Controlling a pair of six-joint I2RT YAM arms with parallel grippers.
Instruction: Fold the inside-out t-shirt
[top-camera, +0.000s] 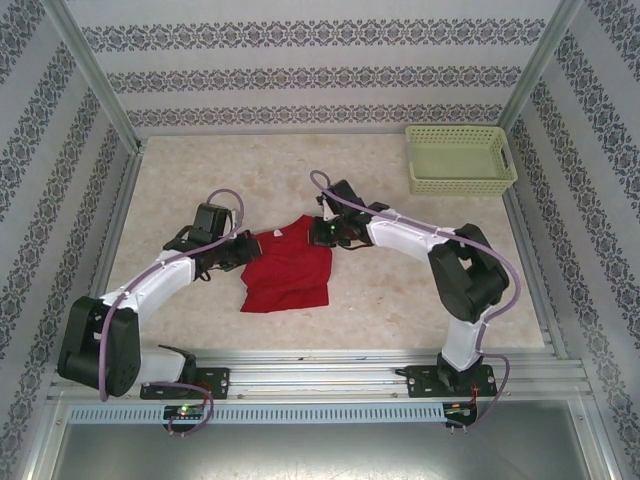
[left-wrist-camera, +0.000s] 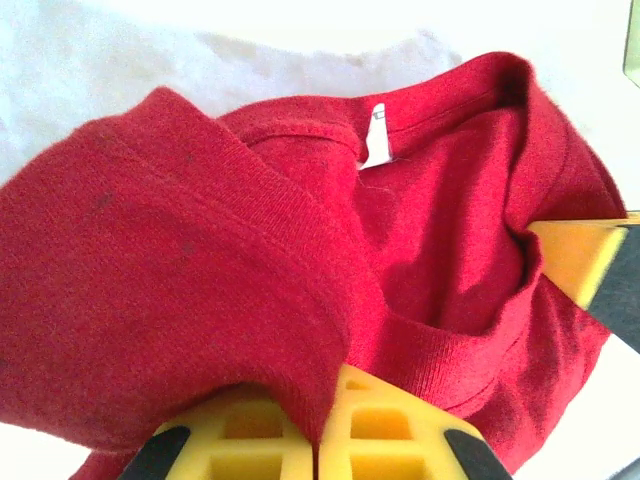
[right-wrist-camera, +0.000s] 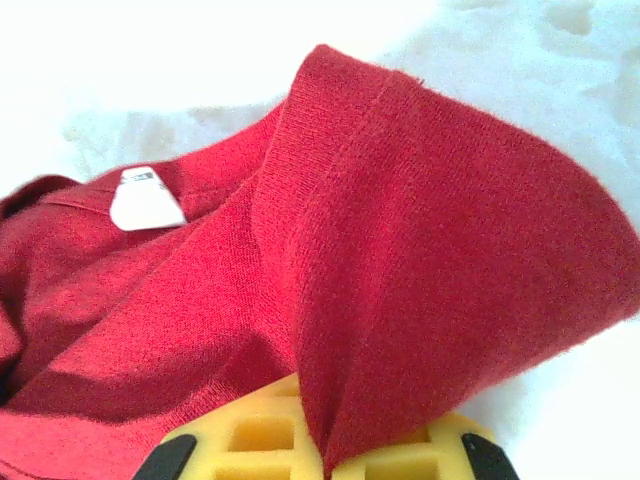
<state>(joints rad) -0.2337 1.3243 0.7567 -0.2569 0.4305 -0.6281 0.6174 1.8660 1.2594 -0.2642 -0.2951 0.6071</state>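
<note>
Left end effector (left-wrist-camera: 318, 425) pinches the shirt (top-camera: 290, 272) beside its collar, right end effector (right-wrist-camera: 322, 445) pinches the opposite side; it lies bunched mid-frame on the worktop (top-camera: 400, 300), twin grips seemingly to spread it.

The t-shirt (top-camera: 288, 268) is seen in a plain, saturated red without any print, and a fine knit texture is shown in the wrist views. A small white label (left-wrist-camera: 377, 137) is set against it. The left gripper (left-wrist-camera: 318, 442) and the right gripper (right-wrist-camera: 322, 455) are moulded in bright yellow and edged in black. The left arm (top-camera: 150, 290) and the right arm (top-camera: 410, 238) are finished in white and black, with lilac cables (top-camera: 226, 192). The table (top-camera: 400, 300) is mottled beige. The basket (top-camera: 460, 158) is pale green in an open lattice. The walls (top-camera: 300, 80) are papered white with grey-violet bands, possibly floral, though the motif is too fine to be read.
</note>
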